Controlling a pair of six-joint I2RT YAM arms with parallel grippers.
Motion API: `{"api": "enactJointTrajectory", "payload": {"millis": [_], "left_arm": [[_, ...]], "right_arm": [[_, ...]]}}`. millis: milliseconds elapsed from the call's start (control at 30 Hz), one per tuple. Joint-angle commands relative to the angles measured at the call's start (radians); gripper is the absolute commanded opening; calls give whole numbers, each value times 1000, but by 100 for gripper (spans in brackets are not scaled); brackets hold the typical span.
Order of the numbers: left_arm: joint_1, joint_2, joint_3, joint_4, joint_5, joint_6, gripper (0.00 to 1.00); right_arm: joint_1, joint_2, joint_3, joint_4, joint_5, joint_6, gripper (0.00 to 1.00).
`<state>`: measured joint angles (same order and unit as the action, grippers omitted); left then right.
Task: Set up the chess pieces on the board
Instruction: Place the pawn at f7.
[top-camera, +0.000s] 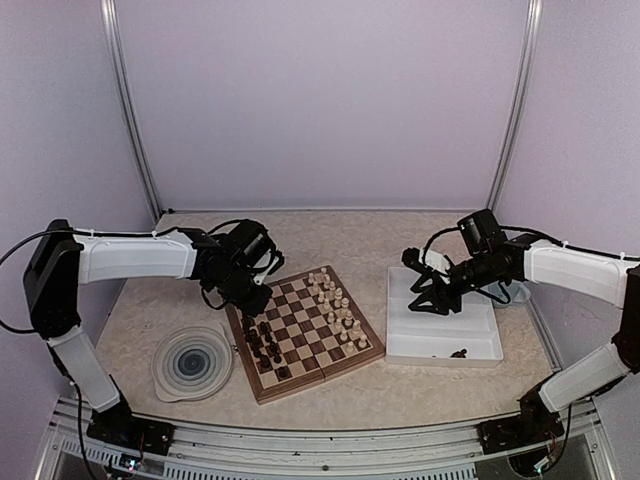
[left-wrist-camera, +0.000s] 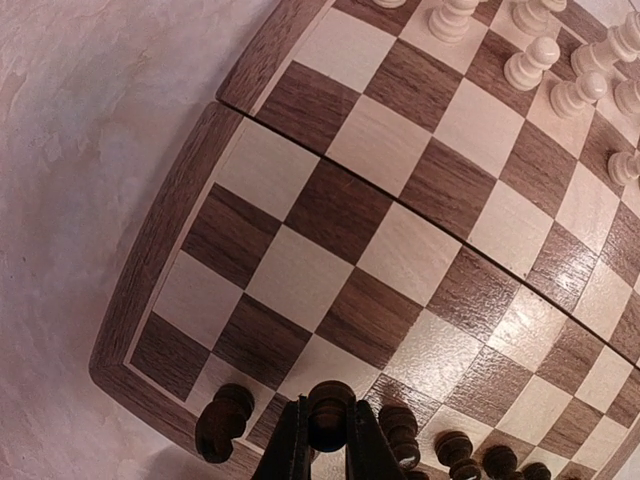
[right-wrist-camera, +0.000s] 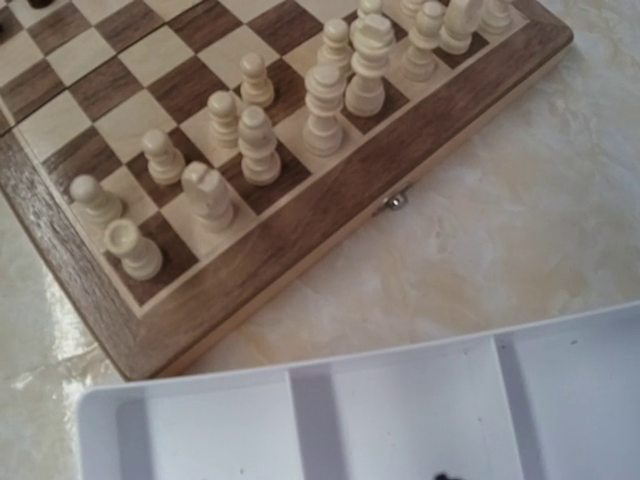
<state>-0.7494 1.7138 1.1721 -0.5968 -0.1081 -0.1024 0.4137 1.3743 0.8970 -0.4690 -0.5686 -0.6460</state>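
The board (top-camera: 318, 376) lies at the middle of the table. Cream chess pieces (top-camera: 335, 305) stand in rows along its right side, and dark ones (top-camera: 265, 345) along its left side. My left gripper (top-camera: 252, 297) hangs over the board's far left corner, shut on a dark piece (left-wrist-camera: 331, 420) between its fingers. That piece is in line with the dark row (left-wrist-camera: 400, 432). My right gripper (top-camera: 432, 300) hovers open over the white tray (top-camera: 470, 325) with nothing between its fingers. Its fingers do not show in the right wrist view. A few dark pieces (top-camera: 457, 353) lie in the tray's near part.
A round blue-swirl plate (top-camera: 192, 362) sits left of the board. The tray's divider (right-wrist-camera: 315, 420) and rim (right-wrist-camera: 200, 385) lie just right of the board's edge (right-wrist-camera: 300, 240). Walls close in the table at the back and both sides.
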Motion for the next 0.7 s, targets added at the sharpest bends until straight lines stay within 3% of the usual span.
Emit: {"api": "enactJointTrajectory", "payload": {"millis": [0,367,667], "left_arm": [[7,33,34,-39,-13,19,5],[7,88,68,-63,-8,30,9],[5,105,85,-79,-7,33,17]], "right_arm": [[-7,-6,0,0,-20,-6,48],[-7,-4,-1,-1,-15,-8,48],[-7,2,0,-1,-14,-9,48]]}}
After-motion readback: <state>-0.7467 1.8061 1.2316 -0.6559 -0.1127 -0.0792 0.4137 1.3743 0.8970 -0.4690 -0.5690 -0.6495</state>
